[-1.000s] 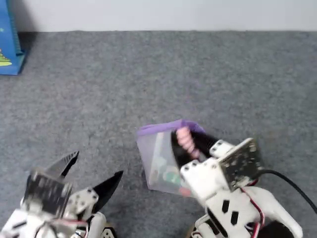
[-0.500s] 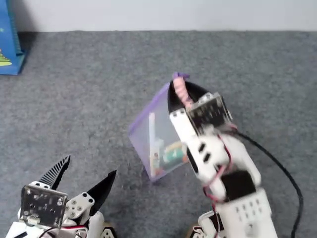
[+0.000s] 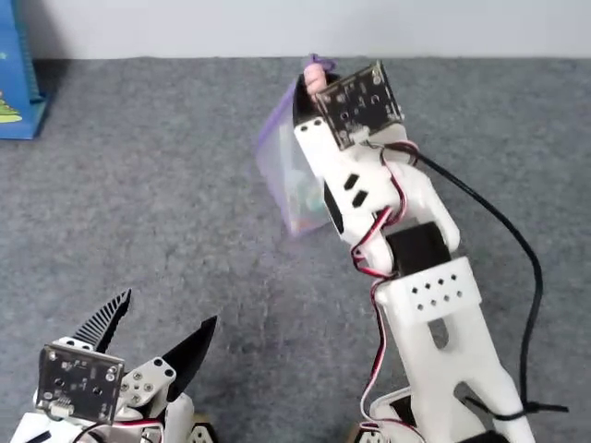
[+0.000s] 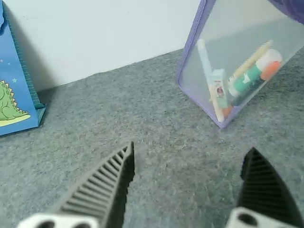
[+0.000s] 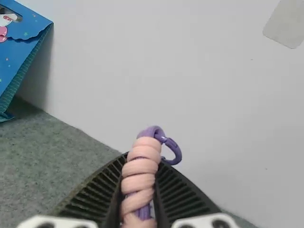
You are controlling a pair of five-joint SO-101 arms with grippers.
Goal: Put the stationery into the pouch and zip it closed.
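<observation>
The clear, purple-edged pouch [image 4: 247,42] hangs tilted by its pink coiled pull [image 5: 138,173], stationery [image 4: 243,80] gathered in its low corner.

The pouch [image 3: 291,175] hangs by its coiled strap [image 5: 140,166] from the right gripper [image 5: 142,161], far back over the table [image 3: 138,185], near the wall [image 3: 277,28]; the stationery [image 4: 232,80] lies inside, at its lower end; the left gripper [image 3: 175,307] sits near-left, well apart; a box [image 3: 14,74] stands far left against the wall.

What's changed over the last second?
The right gripper, shut on the pink coil strap, has swung the pouch away from the near edge toward the far wall. The left gripper stayed open near the front; the blue box hasn't moved.
</observation>
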